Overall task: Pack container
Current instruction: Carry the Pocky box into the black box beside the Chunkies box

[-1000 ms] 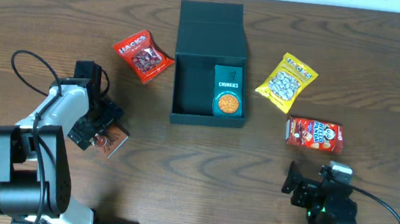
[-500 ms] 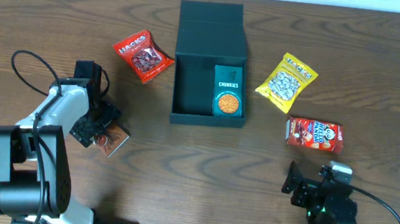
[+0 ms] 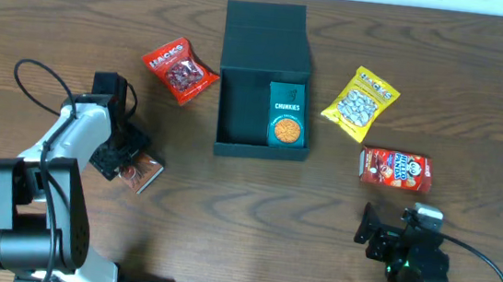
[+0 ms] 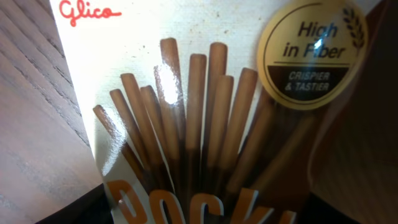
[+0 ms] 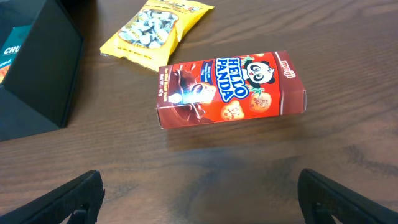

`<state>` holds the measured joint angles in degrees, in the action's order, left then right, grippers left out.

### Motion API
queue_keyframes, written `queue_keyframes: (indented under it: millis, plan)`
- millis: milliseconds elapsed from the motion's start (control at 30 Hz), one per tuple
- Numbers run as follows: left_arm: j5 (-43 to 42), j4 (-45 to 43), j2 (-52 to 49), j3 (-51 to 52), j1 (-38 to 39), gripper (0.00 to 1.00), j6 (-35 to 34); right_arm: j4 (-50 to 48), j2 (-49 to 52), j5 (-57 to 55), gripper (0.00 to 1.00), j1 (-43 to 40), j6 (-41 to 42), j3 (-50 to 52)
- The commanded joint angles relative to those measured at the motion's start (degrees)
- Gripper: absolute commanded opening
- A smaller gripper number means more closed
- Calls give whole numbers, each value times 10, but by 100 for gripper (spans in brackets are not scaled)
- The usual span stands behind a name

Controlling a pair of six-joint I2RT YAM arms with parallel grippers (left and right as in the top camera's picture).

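Overhead: the dark teal-green square rigid container sits mid-worktop with its flap lid thrown back. One small teal Chunkies carton lies inside at the right. Left tool is down over a glossy brown-and-white Pocky carton; I cannot tell whether it grips. Right tool stands apart, empty. Judgement: the container is stiff and light and may slide, so take the lid by its free edge.

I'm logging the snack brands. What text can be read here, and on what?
"Glico", "High in Fiber", "CRISPIER & TASTIER", "POCK" (cut off): biscuit-stick box.
"HELLO PANDA", "meiji": red box.
"CHUNKIES": small teal box in the container.
"HACKS": red packet.
Yellow packet: unreadable.
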<state>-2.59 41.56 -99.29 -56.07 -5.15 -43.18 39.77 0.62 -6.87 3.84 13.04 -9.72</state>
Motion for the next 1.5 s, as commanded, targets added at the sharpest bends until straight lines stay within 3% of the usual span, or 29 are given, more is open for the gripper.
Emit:
queue_keyframes:
  millis: [0,233,633,1000,1467]
  plan:
    - [0,15,-7,-38,3,69,24,2,-3,0,99,4,7,5]
    - [21,67,-7,-137,37,68,62,2,-3,0,99,4,7,5]
    - [45,89,-19,-366,179,69,118,2,-3,0,99,4,7,5]
    - [45,202,-244,-628,279,69,191,2,-3,0,99,4,7,5]
    - [5,262,-313,-650,319,69,199,2,-3,0,99,4,7,5]
